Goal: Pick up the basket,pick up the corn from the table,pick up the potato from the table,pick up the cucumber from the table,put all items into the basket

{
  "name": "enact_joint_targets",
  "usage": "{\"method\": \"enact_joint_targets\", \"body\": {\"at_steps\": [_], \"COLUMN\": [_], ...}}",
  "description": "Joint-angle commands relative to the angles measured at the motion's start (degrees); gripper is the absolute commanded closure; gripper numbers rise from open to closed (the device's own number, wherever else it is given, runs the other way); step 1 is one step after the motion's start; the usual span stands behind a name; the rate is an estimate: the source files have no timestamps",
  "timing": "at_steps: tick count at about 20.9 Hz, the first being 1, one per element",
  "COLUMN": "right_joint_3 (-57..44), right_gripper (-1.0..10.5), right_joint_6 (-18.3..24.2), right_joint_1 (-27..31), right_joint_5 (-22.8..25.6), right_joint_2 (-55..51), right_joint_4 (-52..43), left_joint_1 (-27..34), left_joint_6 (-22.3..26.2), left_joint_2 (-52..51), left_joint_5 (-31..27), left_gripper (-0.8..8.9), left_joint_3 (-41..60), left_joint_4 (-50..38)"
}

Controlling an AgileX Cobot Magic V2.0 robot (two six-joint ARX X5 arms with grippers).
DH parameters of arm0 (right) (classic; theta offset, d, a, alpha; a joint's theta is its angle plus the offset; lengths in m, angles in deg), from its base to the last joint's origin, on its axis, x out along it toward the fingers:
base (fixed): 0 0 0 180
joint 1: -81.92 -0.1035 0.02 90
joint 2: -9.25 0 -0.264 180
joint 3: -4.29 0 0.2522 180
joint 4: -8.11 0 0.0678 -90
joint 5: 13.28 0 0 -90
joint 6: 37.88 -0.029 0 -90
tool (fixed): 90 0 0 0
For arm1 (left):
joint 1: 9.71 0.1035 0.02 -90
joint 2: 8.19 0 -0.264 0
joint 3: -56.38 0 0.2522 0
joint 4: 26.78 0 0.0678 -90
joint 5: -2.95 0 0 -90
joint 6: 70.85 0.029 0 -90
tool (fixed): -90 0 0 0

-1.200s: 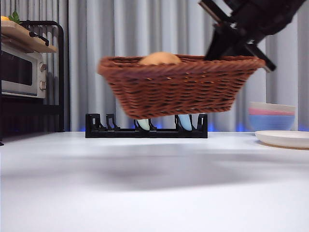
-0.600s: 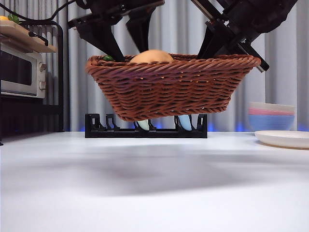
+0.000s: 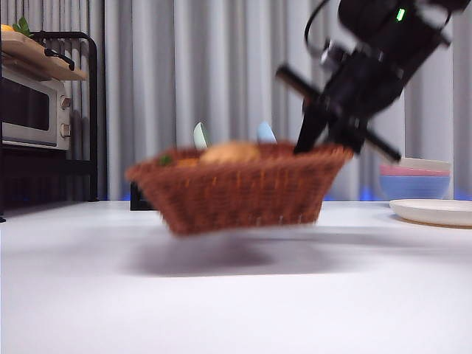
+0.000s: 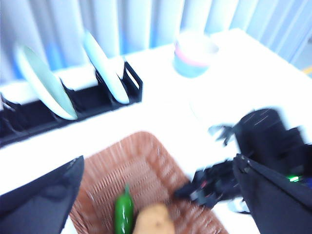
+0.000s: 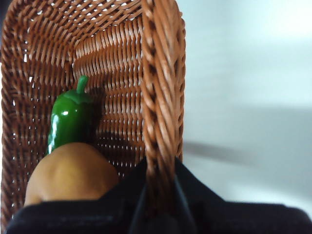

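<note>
The brown wicker basket [image 3: 236, 193] hangs blurred just above the white table, tilted. My right gripper [image 3: 324, 136] is shut on its right rim; the right wrist view shows the jaws clamped on the braided rim [image 5: 161, 112]. Inside lie the tan potato [image 5: 70, 170] and the green cucumber [image 5: 68, 119]; the potato's top [image 3: 230, 153] shows over the rim in the front view. The corn does not show. My left gripper [image 4: 158, 163] is open and empty, high above the basket [image 4: 146, 180], looking down on the cucumber [image 4: 124, 214] and potato [image 4: 153, 222].
A black dish rack with two plates [image 3: 200, 136] stands behind the basket and also shows in the left wrist view [image 4: 105, 61]. A toaster oven [image 3: 33, 110] is at far left. Stacked bowls [image 3: 414, 177] and a flat plate [image 3: 435, 212] are at right.
The basket has dropped from well above the rack to just over the table, carried by the right gripper. The left gripper has gone up out of the front view.
</note>
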Motion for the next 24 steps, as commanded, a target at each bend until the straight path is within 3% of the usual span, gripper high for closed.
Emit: {"method": "enact_joint_targets", "body": {"at_steps": [1, 4, 7, 9, 10, 12, 14, 15, 17, 18, 24], "right_joint_3": [0.37, 0.37, 0.37, 0.37, 0.37, 0.37, 0.37, 0.37, 0.37, 0.37, 0.26], "right_gripper": [9.6, 9.2, 5.3, 4.0, 4.0, 4.1, 4.5, 5.8, 9.0, 9.6, 9.6], "right_joint_6": [-2.89, -2.78, -0.55, 1.86, 3.3, 6.97, 12.33, 15.34, 20.31, 22.56, 27.5], "right_joint_1": [-0.13, -0.13, 0.28, 1.22, 1.73, 2.69, 3.61, 3.8, 3.89, 3.91, 2.75], "right_joint_5": [-0.72, -0.55, -0.33, -0.26, -0.26, -0.24, -0.11, 0.0, 1.99, 3.43, 11.54], "right_joint_2": [3.17, 4.83, 4.0, 1.77, 0.11, -4.28, -9.79, -13.0, -18.64, -21.22, -30.56], "right_joint_4": [-0.7, 1.53, 3.65, 4.79, 5.09, 5.66, 6.43, 7.08, 8.66, 9.22, 11.04], "left_joint_1": [0.22, 0.66, 0.66, 0.63, 0.63, 0.7, 1.97, 3.19, 5.88, 7.13, 9.64], "left_joint_6": [1.66, 3.17, 4.76, 6.32, 7.43, 10.67, 13.53, 13.73, 13.68, 13.68, 13.68], "left_joint_2": [-1.27, -2.71, -2.75, -2.75, -2.75, -2.75, -2.75, -2.75, -2.75, -2.8, -10.64], "left_joint_5": [-0.17, -0.55, -1.73, -2.91, -4.52, -9.31, -13.42, -13.81, -13.4, -13.29, -10.56], "left_gripper": [1.55, 1.56, 1.57, 1.6, 2.05, 3.96, 6.64, 8.31, 8.22, 8.22, 8.22], "left_joint_3": [0.33, 0.33, 0.33, 0.33, 0.33, 0.33, 0.39, 0.57, 1.16, 2.08, 17.42], "left_joint_4": [0.61, 1.27, 2.45, 2.8, 3.21, 4.79, 7.13, 8.2, 9.99, 9.99, 0.35]}}
